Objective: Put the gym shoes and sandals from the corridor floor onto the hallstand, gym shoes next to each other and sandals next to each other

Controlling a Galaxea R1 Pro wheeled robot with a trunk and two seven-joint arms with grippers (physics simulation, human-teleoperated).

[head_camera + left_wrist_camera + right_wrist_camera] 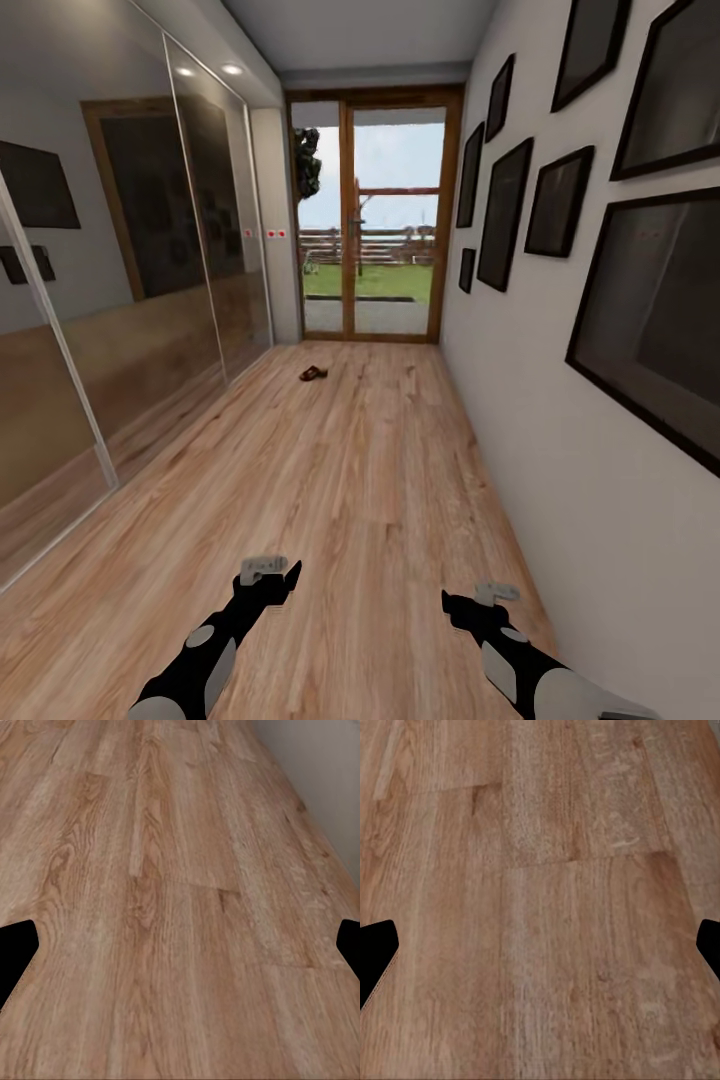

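Far down the corridor floor (360, 480), near the glass door, lies a small dark brown sandal (313, 373); it is too small to tell whether it is one or a pair. The gym shoes and the hallstand are out of view. My left gripper (268, 572) and right gripper (482, 596) hang low in front of me, well short of the sandal. Both are open with nothing between the fingers. The left wrist view has the left gripper (180, 952) over bare planks, and the right wrist view has the right gripper (540, 952) likewise.
Mirrored sliding wardrobe doors (150, 300) line the left side. A white wall with several black picture frames (650, 290) runs along the right, close to my right arm. A wood-framed glass door (375, 230) closes the far end.
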